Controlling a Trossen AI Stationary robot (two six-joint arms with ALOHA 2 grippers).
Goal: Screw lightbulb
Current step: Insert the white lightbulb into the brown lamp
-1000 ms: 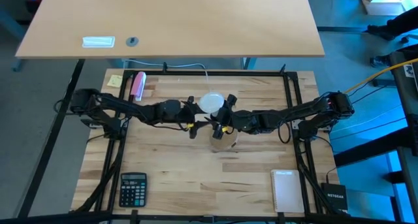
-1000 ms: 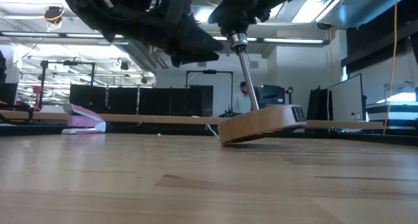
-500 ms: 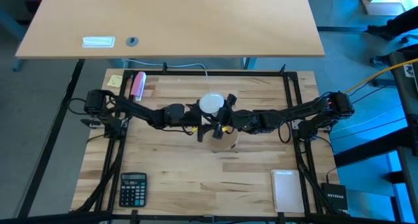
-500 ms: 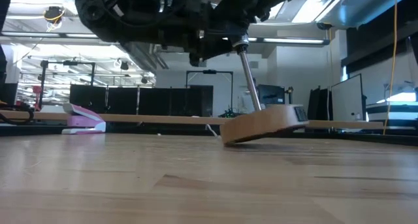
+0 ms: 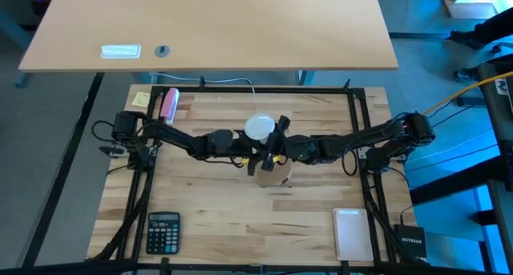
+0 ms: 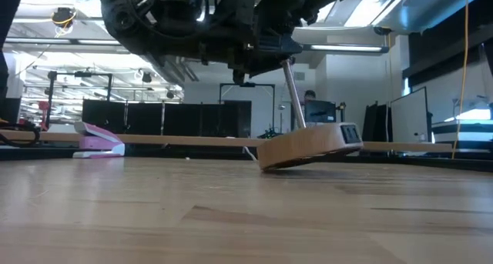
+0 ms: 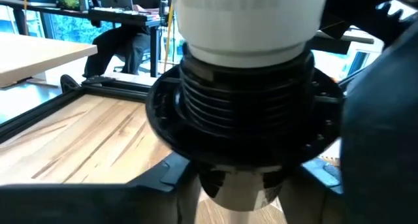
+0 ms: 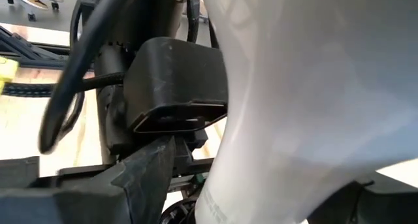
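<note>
Meeting at mid-table, both grippers work round the lamp. The right gripper (image 5: 276, 135) appears clamped on the bulb (image 5: 258, 127); its wrist view is filled with white glass pressed close, though the fingers themselves do not show clearly. The left gripper (image 5: 250, 159) sits just below the bulb at the socket (image 7: 241, 113); its fingers are slightly apart; whether they are closing, cannot tell. In the left wrist view the bulb's base sits in the black threaded socket. The wooden base (image 6: 308, 146) is tilted, one edge lifted off the table (image 6: 231, 218). Step in hand, by my judgement: threading in progress, bulb seated, not proven tight. The next move calls for turning the bulb while the socket is held steady and the base settles flat.
</note>
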